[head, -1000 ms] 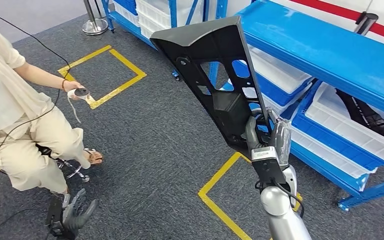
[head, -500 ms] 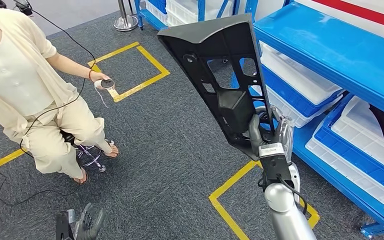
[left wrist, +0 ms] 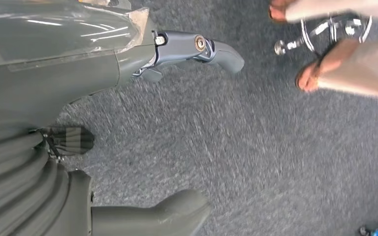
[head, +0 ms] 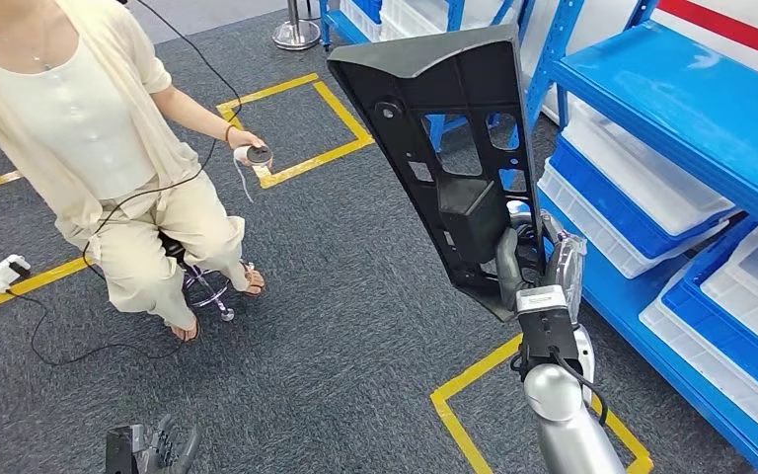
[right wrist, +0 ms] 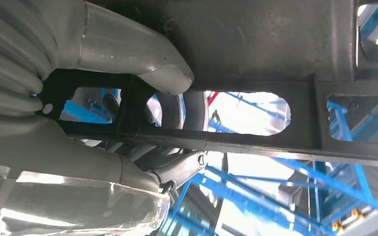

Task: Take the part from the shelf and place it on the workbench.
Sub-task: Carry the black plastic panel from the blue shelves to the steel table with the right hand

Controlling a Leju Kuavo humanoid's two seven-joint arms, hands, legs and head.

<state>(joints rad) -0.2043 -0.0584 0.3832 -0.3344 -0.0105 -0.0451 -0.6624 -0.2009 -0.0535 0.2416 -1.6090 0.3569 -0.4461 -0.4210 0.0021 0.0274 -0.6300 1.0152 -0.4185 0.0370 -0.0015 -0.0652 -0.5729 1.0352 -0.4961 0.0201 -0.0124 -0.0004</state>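
Seated person (head: pixel 89 148) on stool (head: pixel 202 286); yellow floor tape (head: pixel 301 123).

Things counted on the shop floor

One black part (head: pixel 454 148) is seen, held by one of two hands (head: pixel 538 262) (head: pixel 153 449). One person (head: pixel 79 128) is seen on one stool (head: pixel 202 286). Three yellow squares (head: pixel 301 123) are counted on the floor, and four white bins (head: pixel 642 193) in the blue shelf (head: pixel 681 99).

Looking down from head height over grey carpet floor (head: pixel 336 326); left wrist close above same carpet; right wrist tight against black perforated plastic panel (right wrist: pixel 256 44).
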